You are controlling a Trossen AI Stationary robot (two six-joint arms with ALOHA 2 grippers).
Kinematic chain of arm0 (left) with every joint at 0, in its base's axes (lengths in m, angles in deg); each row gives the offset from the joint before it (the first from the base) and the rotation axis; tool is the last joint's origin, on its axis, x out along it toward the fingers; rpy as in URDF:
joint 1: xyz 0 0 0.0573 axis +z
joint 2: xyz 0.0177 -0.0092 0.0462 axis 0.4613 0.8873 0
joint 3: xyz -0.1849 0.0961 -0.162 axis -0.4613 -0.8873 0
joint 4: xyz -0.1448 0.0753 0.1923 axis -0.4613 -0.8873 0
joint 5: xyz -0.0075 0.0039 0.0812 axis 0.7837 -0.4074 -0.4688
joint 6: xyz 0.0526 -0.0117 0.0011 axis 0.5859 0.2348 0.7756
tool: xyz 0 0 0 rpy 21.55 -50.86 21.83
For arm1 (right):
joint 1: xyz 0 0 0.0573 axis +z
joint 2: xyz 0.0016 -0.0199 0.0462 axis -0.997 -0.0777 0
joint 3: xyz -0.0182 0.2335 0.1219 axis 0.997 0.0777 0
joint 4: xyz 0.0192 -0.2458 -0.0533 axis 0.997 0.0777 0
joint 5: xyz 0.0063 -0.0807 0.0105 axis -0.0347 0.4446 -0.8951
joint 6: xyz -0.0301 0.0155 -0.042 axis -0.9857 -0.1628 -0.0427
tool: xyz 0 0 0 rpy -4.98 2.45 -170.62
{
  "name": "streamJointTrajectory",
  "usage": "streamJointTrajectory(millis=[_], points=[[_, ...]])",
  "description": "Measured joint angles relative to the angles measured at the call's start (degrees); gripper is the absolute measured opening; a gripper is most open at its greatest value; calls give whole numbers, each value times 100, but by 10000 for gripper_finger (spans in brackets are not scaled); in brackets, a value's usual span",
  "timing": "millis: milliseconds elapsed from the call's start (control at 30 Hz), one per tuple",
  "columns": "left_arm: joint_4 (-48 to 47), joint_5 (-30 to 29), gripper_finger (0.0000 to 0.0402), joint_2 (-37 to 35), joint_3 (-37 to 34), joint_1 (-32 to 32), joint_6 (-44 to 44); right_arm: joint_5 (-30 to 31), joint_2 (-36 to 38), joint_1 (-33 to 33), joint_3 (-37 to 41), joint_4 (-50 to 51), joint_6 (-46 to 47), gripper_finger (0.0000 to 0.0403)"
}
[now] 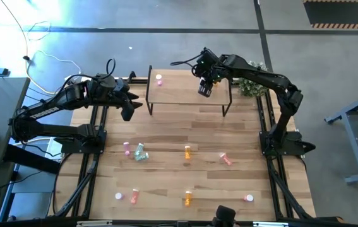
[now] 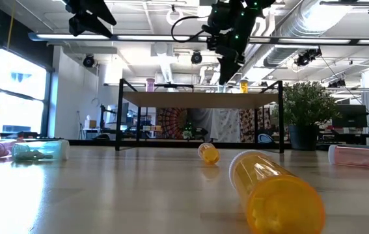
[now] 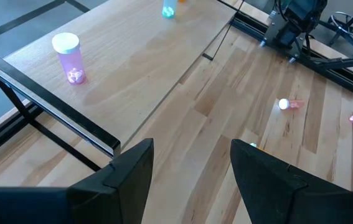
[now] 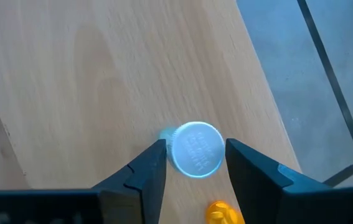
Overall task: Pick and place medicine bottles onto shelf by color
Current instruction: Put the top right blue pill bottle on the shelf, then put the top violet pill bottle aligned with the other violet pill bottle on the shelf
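The shelf [image 1: 188,94] is a light wood board on thin black legs at the table's far side. A pink bottle [image 1: 159,80] stands near its left end. My right gripper [image 4: 195,155] hangs over the shelf's right part, shut on a pale green bottle [image 3: 169,9]. An orange bottle [image 4: 223,213] stands close beside that one. My left gripper [image 3: 192,168] is open and empty, in the air just off the shelf's left end. Several more bottles lie on the tabletop, among them a green one [image 1: 141,153] and an orange one [image 1: 187,151]. My right gripper pinches the pale green bottle at its white cap [image 4: 196,149], one finger on each side. The fingers come from above, pointing down. The bottle is upright, and in the left wrist view its base seems to rest on the shelf board.
Pink bottles [image 1: 127,149], a salmon one [image 1: 225,159] and another orange one [image 1: 187,198] lie scattered over the table's near half. A potted plant [image 1: 252,85] stands off the shelf's right end. Black rails run along both table sides. The shelf's middle [image 3: 139,56] is bare.
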Motion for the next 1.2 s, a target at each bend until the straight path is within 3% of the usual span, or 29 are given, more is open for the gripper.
streamJointTrajectory(millis=[867,1200], points=[[-4,0,202,0,0,0,17,103,12,30,0,-95,49,158],[-7,43,202,0,0,0,17,83,301,50,0,-101,457,158]])
